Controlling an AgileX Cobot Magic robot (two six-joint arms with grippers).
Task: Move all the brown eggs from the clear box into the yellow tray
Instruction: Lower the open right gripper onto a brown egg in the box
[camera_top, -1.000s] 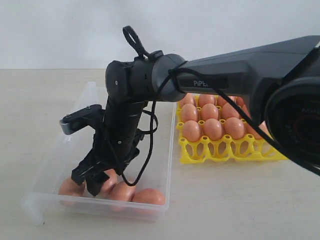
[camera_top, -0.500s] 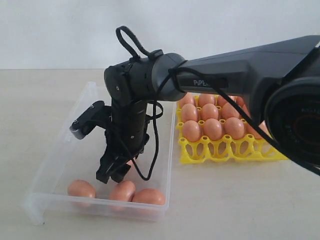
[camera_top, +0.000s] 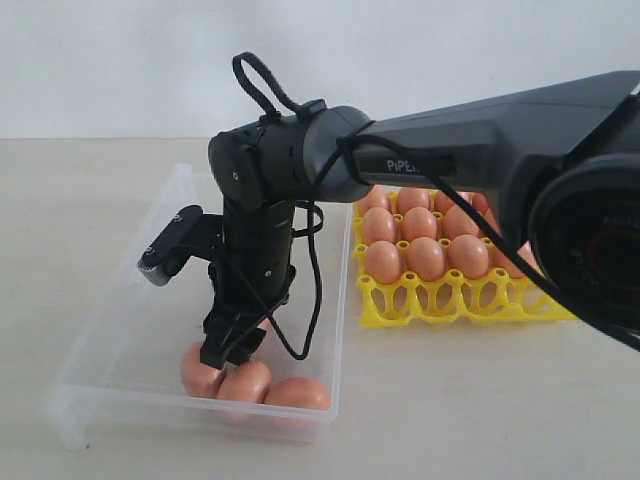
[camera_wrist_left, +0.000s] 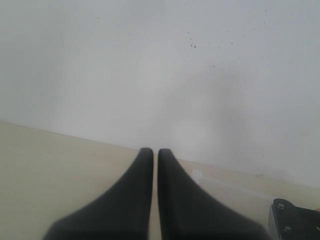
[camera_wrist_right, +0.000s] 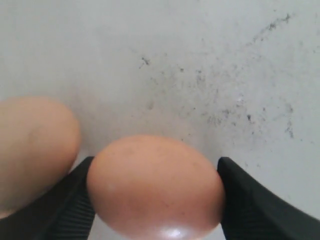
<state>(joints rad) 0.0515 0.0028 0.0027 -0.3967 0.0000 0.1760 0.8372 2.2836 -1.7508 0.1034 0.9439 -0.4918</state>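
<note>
**A:** Right end effector (camera_top: 228, 352)?

**B:** Down in the shallow see-through plastic box (camera_top: 110, 330). Its jaws are part-open and pressed against both sides of one light orange-brown oval egg (camera_wrist_right: 155, 185). Other eggs (camera_top: 297, 392) lie close by.

**A:** The bright yellow plastic egg tray (camera_top: 420, 305)?

**B:** On the worktop (camera_top: 480, 400), at the box's 3 o'clock, with eggs in its farther cups.

**A:** Left end effector (camera_wrist_left: 155, 152)?

**B:** Fingers almost touching, holding nothing.

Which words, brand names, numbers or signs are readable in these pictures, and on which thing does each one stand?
"PiPE": white letters on the right arm's dark forearm; the end of the word is hidden.
Faint letters on the dark round housing at the exterior view's right edge: cut off, too blurred to read.
Brown eggs, clear box, yellow tray: no text.
</note>
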